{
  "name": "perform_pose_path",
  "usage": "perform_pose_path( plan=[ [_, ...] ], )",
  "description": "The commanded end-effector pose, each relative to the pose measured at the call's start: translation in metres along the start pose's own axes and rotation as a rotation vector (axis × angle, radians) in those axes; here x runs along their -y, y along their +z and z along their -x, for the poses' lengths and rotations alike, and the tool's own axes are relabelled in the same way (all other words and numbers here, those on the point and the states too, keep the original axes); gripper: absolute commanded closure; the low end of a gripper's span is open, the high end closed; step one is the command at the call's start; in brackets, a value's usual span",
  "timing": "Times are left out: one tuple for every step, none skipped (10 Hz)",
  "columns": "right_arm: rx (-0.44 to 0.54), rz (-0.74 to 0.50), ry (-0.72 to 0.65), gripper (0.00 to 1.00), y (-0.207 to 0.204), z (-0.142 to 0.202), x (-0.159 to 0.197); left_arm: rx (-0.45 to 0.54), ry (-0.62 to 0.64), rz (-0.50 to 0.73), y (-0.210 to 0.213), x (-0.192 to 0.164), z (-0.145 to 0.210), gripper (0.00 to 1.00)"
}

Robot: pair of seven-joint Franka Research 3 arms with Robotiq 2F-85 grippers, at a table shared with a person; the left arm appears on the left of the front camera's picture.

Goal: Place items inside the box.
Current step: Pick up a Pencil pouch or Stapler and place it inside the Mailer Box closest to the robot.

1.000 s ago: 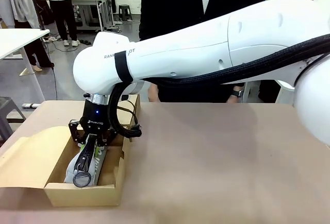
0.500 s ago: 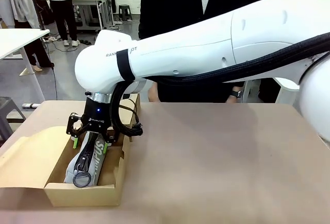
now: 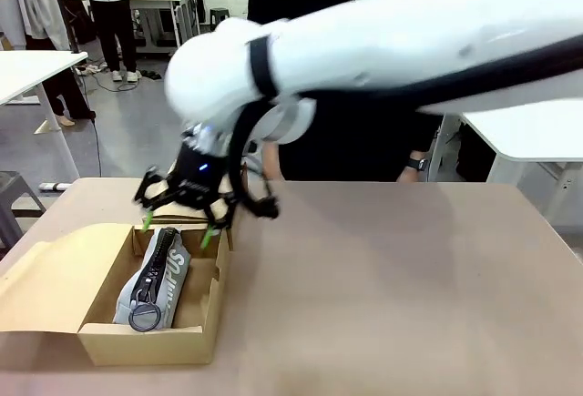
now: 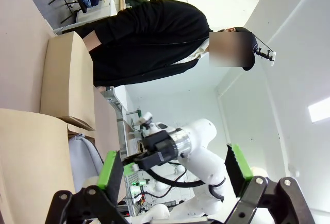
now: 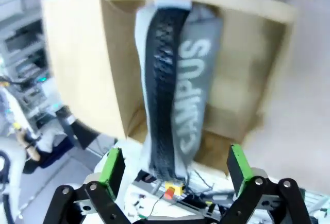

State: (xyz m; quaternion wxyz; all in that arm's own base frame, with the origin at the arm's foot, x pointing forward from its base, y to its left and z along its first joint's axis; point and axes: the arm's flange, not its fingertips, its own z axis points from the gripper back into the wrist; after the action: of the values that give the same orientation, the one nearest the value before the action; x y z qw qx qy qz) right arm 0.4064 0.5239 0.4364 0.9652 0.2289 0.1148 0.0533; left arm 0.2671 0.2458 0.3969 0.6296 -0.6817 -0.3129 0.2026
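The main risk lay at the upper-left middle of the front view. The right gripper (image 3: 178,227) hung just above the far end of the box (image 3: 146,343) with its fingers spread wide and grasping nothing. One green pad sat close over the top of the case (image 3: 150,278). If the arm swung sideways before rising, a pad could probably catch the zip or the fabric and drag the case back out. It could also nudge the light box across the table (image 3: 392,287). The arm was blurred, so just how far the pads stood off the case could not be told.

A second risk was room. The case lay lengthwise and covered much of the box floor, and its far end seemed to ride up by the far wall. Later items would likely have to sit beside it or on top, where they could slide out. The flap (image 3: 46,278) lay open towards the lower left of the frame, where a passing arm might knock it.

In the right wrist view the case (image 5: 175,80) ran down the middle of the box (image 5: 77,64), between the released fingers of the right gripper (image 5: 174,167).

The left gripper (image 4: 172,166) was likewise spread and empty. In its view another carton (image 4: 67,80) stood at the upper left, its contents hidden.
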Motion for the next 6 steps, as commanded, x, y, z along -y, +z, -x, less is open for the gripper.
perform_pose_path(
  plan=[
    [0.004, -0.167, 0.014, 0.00, 0.082, 0.072, 0.101, -0.002, -0.014, 0.014, -0.002, 0.001, 0.005, 0.00],
    [0.032, -0.252, -0.039, 0.00, 0.111, 0.097, 0.142, -0.002, -0.014, 0.014, -0.002, 0.001, 0.005, 0.00],
    [0.092, -0.367, -0.015, 0.00, 0.132, 0.122, 0.177, -0.002, -0.014, 0.014, -0.002, 0.001, 0.005, 0.00],
    [0.173, -0.449, -0.027, 0.00, 0.149, 0.145, 0.214, -0.002, -0.014, 0.014, -0.002, 0.001, 0.005, 0.00],
    [0.191, -0.529, -0.021, 0.00, 0.159, 0.161, 0.248, -0.002, -0.014, 0.014, -0.002, 0.001, 0.005, 0.00],
    [0.131, -0.597, 0.112, 0.00, 0.164, 0.177, 0.280, -0.002, -0.014, 0.014, -0.002, 0.001, 0.005, 0.00]
  ],
)
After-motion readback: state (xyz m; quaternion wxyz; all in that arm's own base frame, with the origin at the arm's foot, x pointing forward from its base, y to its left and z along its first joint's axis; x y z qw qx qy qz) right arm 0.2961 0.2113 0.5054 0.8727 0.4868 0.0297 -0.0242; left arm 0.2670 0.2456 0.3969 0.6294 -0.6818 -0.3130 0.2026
